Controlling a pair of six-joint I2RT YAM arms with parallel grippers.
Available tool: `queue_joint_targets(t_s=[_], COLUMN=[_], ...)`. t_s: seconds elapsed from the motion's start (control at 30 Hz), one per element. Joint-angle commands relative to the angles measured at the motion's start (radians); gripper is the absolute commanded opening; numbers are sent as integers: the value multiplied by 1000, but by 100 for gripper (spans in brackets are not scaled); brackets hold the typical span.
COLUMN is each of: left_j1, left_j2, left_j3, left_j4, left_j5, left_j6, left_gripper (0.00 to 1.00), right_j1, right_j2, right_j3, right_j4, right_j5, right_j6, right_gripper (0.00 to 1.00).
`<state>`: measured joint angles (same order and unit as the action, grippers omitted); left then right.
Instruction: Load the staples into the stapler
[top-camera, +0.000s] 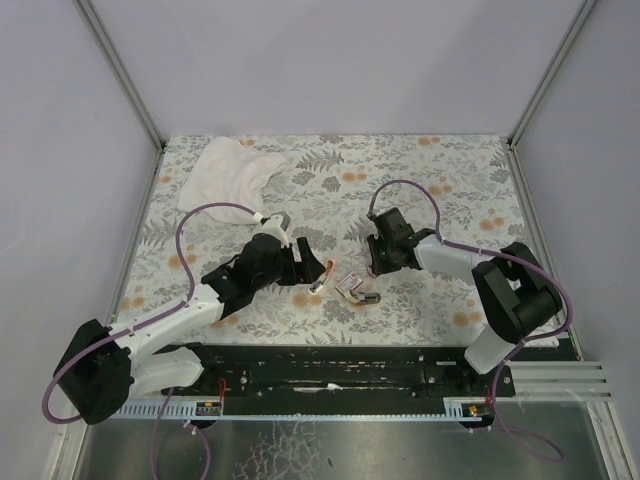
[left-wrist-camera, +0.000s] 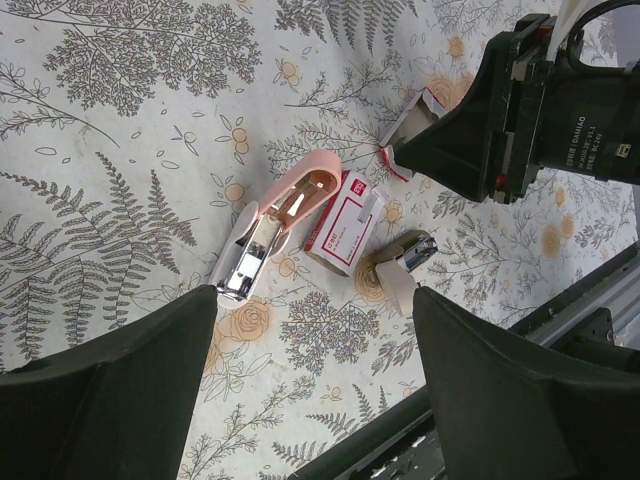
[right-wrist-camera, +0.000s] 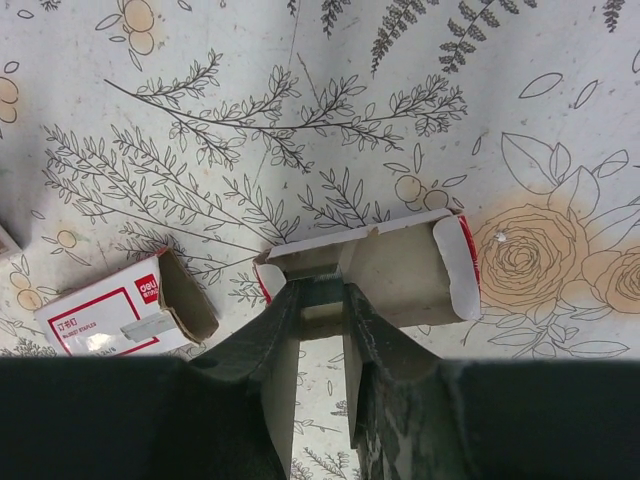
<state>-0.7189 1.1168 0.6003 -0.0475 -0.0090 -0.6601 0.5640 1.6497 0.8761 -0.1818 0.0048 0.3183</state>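
Stapler (left-wrist-camera: 272, 225), pinkish plastic over shiny metal, lies beside flat red staples box (left-wrist-camera: 340, 222).

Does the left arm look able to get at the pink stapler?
Probably yes: the left gripper is open and the stapler lies uncovered just ahead, with only the red box beside it.
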Motion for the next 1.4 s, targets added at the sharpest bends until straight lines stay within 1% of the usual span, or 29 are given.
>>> queue_joint_targets(t_s=[0.0, 0.17, 0.3, 0.43, 0.53, 0.7, 0.8, 0.97, 1.03, 1.17, 1.23, 1.33, 1.37], left_j1=[4, 3, 3, 4, 2, 2, 3, 4, 2, -24, -52, -94, -102], left_j2=[-22, -28, -35, -36, -29, 5, 32, 92, 121, 135, 140, 172, 185], left_j3=[0, -2, -6, -11, -12, -45, -28, -8, -1, -16, -24, -25, -26], left_j4=[-12, -15, -15, 5, 57, 247, 261, 253, 252, 282, 293, 299, 305], left_j5=[-26, -26, -28, -18, 29, 171, 178, 154, 169, 172, 146, 100, 92], left_j6=[-6, -6, -6, -2, 23, 115, 141, 168, 162, 121, 103, 60, 46], left_gripper=[79, 79, 79, 79, 79, 79, 79, 79, 76, 71, 69, 60, 58], right_j1=[11, 11, 11, 10, 10, 10, 10, 10, 10, 10, 10, 10, 10], right_j2=[-24, -76, -132, -155, -158, -173, -180, -192, -195, -207, -210, -222, -229], right_j3=[21, 35, 45, 57, 64, 74, 95, 93, 91, 63, 43, 13, 4], right_j4=[-6, -33, -58, -76, -82, -79, -102, -97, -94, -68, -62, -46, -41], right_j5=[26, 15, 25, 26, -2, -130, -175, -156, -163, -177, -169, -165, -166], right_j6=[3, 15, 18, 16, 22, 55, 61, 65, 67, 67, 69, 79, 82], right_gripper=[25, 23, 23, 23, 23, 23, 23, 23, 24, 32, 35, 38, 39])
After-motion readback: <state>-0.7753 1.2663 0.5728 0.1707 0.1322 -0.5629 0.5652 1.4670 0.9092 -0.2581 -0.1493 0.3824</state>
